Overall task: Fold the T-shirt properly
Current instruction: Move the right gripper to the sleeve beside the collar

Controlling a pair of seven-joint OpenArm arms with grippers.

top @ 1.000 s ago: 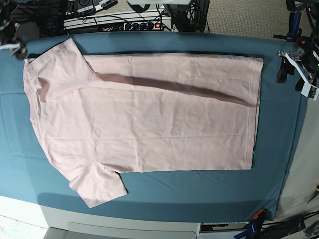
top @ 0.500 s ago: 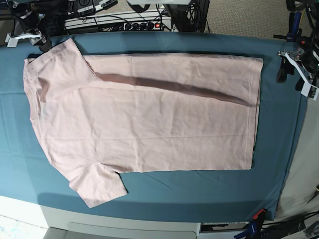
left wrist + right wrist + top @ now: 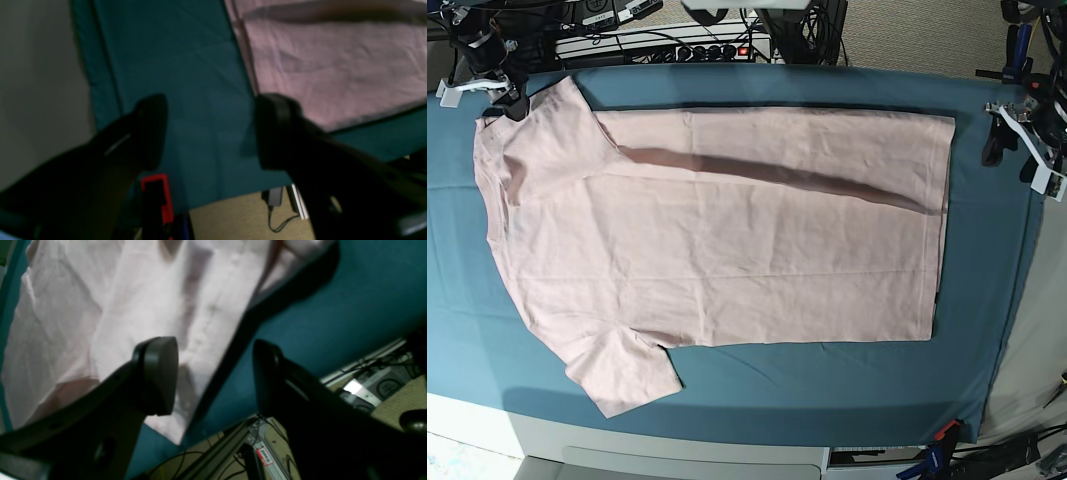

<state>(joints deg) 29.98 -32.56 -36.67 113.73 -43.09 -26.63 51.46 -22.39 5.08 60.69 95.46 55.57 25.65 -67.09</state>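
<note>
The pale pink T-shirt (image 3: 727,230) lies flat on the teal table cloth (image 3: 827,370), plain side up, collar to the left and hem to the right. A long fold shadow crosses its upper part. My right gripper (image 3: 497,97) is open at the far-left corner, just above the upper sleeve's edge. In the right wrist view its fingers (image 3: 156,373) straddle the sleeve edge of the T-shirt (image 3: 100,306). My left gripper (image 3: 1017,150) is open over the cloth at the far right. In the left wrist view the left gripper (image 3: 213,133) hangs beside the T-shirt's hem corner (image 3: 333,66).
Power strips and cables (image 3: 667,40) line the table's back edge. A red clamp (image 3: 944,432) grips the cloth at the front right corner; another red clamp (image 3: 156,196) shows under the left gripper. The table's right edge drops to the floor (image 3: 1047,300).
My right gripper has moved from the far left edge in toward the upper sleeve and come down a little. The left arm and the T-shirt have not moved.
</note>
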